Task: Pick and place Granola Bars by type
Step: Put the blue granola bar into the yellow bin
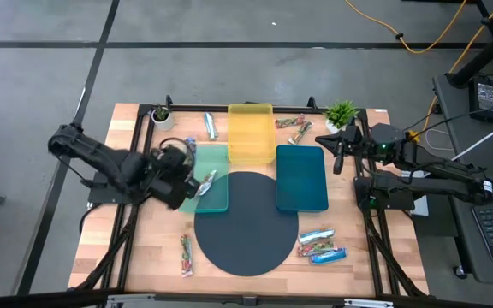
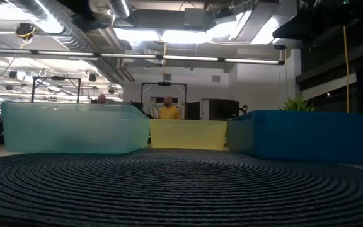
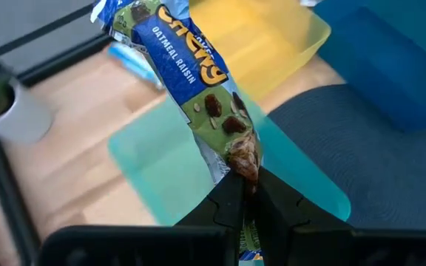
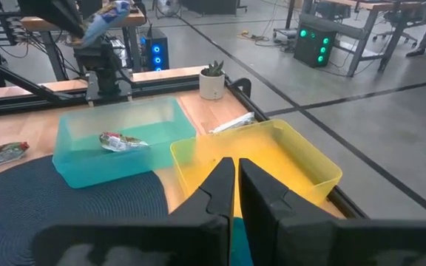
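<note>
My left gripper (image 1: 192,183) is shut on a granola bar (image 3: 191,74) with a blue-green wrapper, held above the light teal tray (image 1: 216,201). In the right wrist view that bar (image 4: 106,15) shows high over the tray, and another bar (image 4: 124,142) lies flat on the tray's floor. More bars lie on the wood: a silver one (image 1: 210,127), three red-multicoloured ones (image 1: 294,128), two blue-white ones (image 1: 322,245) and one (image 1: 186,255) near the front left. My right gripper (image 1: 337,159) waits shut at the table's right edge. My left gripper pinches one end of the bar's wrapper (image 3: 244,164) between its two fingers. The fingers slant down from the table's left side, and the bar runs on beyond their tips in line with them. It is lifted clear over the light teal tray.
A yellow tray (image 1: 251,111) stands at the far middle and a dark blue tray (image 1: 302,197) right of centre. A round dark mat (image 1: 246,244) lies in front of them. Small potted plants (image 1: 160,116) (image 1: 341,112) stand at the far corners.
</note>
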Tool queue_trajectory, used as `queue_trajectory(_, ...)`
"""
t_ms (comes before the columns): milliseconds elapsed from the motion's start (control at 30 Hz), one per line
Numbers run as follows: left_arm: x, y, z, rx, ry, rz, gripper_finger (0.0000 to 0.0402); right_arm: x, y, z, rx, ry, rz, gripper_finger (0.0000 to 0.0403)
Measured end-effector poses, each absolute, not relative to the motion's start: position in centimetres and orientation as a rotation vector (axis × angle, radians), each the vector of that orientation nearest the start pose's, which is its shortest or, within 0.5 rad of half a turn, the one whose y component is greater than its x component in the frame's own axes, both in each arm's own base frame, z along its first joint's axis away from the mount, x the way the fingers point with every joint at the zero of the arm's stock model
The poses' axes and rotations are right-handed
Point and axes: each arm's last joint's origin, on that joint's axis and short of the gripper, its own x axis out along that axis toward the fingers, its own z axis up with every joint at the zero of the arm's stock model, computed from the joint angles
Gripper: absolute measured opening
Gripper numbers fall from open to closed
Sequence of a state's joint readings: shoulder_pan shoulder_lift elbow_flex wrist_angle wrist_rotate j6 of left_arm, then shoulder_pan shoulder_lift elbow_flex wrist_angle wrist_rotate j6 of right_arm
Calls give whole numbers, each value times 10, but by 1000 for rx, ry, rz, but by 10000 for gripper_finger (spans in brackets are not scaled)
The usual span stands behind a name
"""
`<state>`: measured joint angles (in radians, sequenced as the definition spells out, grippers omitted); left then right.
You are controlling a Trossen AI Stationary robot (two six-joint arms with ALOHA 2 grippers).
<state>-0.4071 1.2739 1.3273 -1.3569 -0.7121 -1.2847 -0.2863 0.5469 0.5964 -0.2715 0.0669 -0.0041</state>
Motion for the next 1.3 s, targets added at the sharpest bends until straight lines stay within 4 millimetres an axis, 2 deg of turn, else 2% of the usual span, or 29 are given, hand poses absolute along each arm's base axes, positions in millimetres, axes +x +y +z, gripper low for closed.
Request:
queue_trajectory(200,236,-18,352,-409,701,718,17,125,-39,293,18,208,-351,26)
queue_trajectory(333,253,19,365,-434,590,605,17,125,-39,293,18,208,-351,26)
queue_trajectory(500,256,61,372,-413,517,579,17,125,-38,293,20,208,-335,26)
queue_trajectory(667,263,100,361,-439,547,575,17,125,-38,293,20,209,-335,26)
queue_trajectory(833,282,122,347,-473,600,516,17,125,-38,293,21,209,-335,26)
queue_trajectory(1167,319,144,385,-335,654,478,17,125,-38,293,24,209,-333,26)
queue_trajectory(1300,330,152,387,-315,685,478,17,125,-38,293,24,210,-333,26)
